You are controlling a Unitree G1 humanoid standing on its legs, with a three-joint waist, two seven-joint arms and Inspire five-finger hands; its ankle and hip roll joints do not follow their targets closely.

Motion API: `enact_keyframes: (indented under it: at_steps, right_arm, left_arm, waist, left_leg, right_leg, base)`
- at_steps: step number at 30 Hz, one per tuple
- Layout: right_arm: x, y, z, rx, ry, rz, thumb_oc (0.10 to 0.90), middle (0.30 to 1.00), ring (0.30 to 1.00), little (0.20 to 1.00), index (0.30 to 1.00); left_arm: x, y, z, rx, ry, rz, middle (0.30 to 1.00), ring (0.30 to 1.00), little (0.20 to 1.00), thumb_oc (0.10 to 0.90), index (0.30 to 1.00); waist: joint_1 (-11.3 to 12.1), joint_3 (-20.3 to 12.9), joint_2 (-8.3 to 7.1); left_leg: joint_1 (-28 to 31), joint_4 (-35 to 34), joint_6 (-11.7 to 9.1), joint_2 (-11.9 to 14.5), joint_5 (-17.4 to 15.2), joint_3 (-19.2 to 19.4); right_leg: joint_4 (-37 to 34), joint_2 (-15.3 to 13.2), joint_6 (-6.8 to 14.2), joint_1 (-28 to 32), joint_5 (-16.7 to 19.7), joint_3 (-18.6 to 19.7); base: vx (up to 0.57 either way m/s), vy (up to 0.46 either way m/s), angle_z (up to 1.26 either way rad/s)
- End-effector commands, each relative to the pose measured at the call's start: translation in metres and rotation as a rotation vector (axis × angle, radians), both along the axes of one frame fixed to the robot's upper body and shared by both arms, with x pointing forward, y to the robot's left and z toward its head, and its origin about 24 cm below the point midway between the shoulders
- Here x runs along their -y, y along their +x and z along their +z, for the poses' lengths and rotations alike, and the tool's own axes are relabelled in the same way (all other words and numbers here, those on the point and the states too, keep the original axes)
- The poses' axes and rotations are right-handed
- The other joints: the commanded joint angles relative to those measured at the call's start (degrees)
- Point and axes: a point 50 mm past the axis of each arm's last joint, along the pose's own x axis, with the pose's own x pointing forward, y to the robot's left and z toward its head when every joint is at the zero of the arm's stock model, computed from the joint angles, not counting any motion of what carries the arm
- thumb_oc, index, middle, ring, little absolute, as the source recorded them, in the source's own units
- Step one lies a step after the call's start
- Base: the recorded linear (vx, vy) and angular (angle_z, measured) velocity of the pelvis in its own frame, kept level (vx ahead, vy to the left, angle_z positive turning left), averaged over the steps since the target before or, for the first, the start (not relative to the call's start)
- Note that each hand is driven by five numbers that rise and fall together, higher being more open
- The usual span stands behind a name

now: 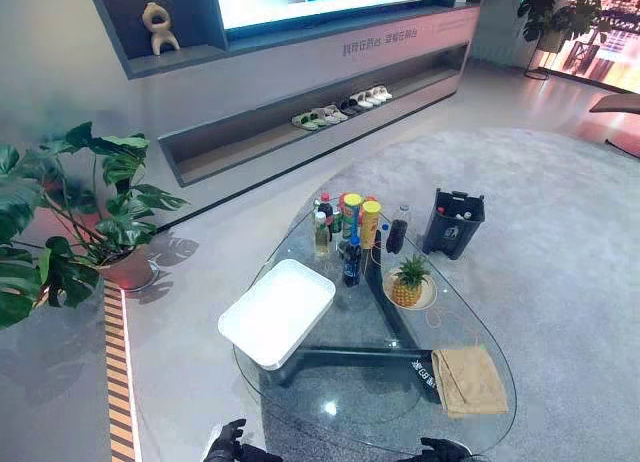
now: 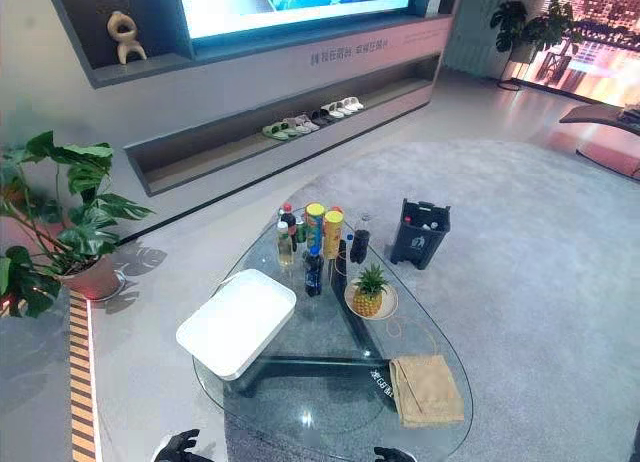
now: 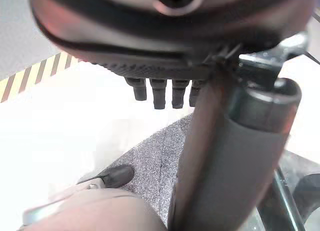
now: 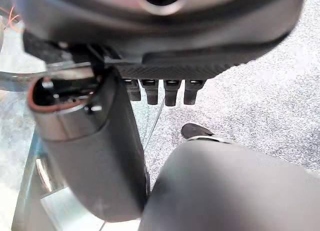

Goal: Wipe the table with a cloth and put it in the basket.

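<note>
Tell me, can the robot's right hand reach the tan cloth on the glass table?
Probably yes. The right hand hangs open at the near edge of the glass table, and the folded tan cloth lies just beyond it with nothing between; the bottles stand farther back.

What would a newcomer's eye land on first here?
The glass table stands out: a tan cloth lies flat at its near right edge, a white basket on its left side. A pineapple on a plate stands mid-table, bottles and cans clustered at the far end. The left hand and right hand show empty by the near edge.
</note>
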Motion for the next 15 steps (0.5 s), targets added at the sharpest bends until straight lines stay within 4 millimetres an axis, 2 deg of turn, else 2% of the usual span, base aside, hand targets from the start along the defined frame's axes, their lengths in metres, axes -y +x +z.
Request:
enact_keyframes:
  at_steps: [1, 15]
  right_arm:
    - [0.0082, 0.0054, 0.002, -0.02, -0.043, 0.016, 0.8, 0.9, 0.9, 0.9, 0.9]
    - [0.0064, 0.0056, 0.0018, -0.018, -0.037, 0.01, 0.8, 0.9, 0.9, 0.9, 0.9]
  left_arm:
    - [0.0, 0.0186, 0.0045, 0.046, 0.033, -0.035, 0.9, 0.9, 0.9, 0.8, 0.9]
    - [0.0001, 0.0185, 0.0047, 0.048, 0.02, -0.05, 0.9, 0.9, 0.9, 0.8, 0.9]
  waist:
    - [0.93, 2.83, -1.36]
    - [0.95, 2.77, -1.44]
  left_leg:
    - [0.29, 0.9, 2.84, -3.75, -4.18, -0.16]
    - [0.05, 0.84, 2.83, -3.67, -4.11, -0.19]
  right_leg:
    - [3.25, -1.04, 1.65, -1.66, -0.65, -0.7]
    - [3.14, -0.77, 1.59, -1.85, -0.6, -0.32]
  base:
    - [0.0, 0.173, -0.22]
    - [0.0, 0.0, 0.0]
